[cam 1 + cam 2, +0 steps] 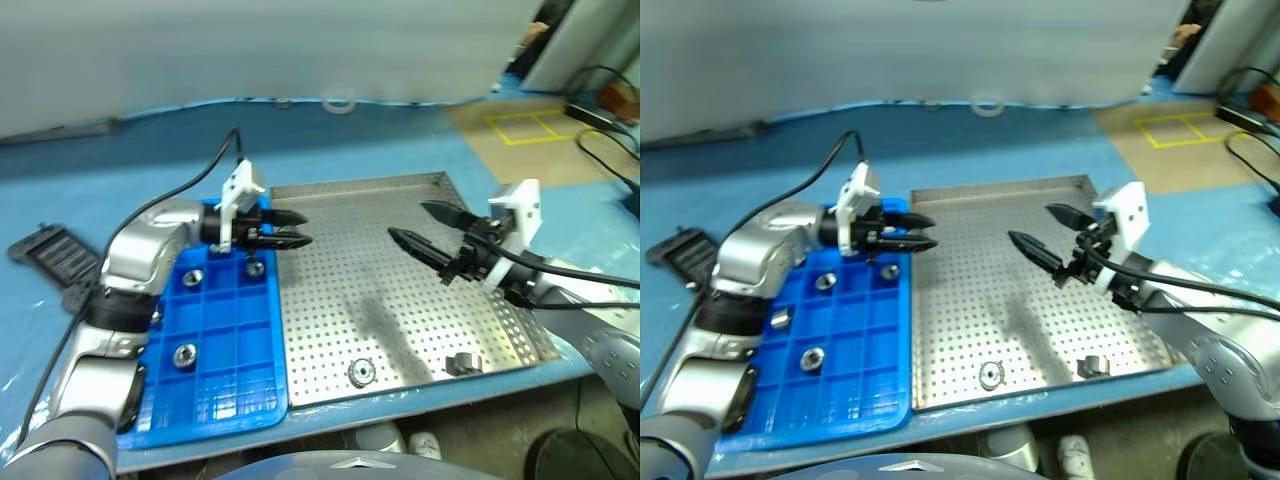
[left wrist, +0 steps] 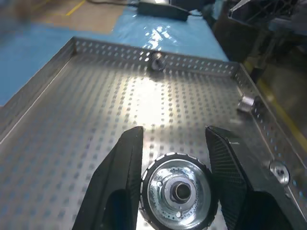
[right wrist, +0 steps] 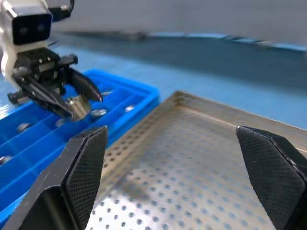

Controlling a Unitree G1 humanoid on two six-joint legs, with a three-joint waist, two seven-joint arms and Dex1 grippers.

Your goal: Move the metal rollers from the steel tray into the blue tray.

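Left gripper: gripping a roller over the steel tray.
Right gripper: hanging spread wide, empty, at 3 o'clock over the steel tray.

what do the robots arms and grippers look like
Both arms have glossy silver-grey shells with black joint sections. Each ends in a gripper of two black, tapered fingers: the left gripper and the right gripper. The finger pads carry a fine cross-hatched texture. A white camera block sits on each wrist, and thin black cables run along both arms.
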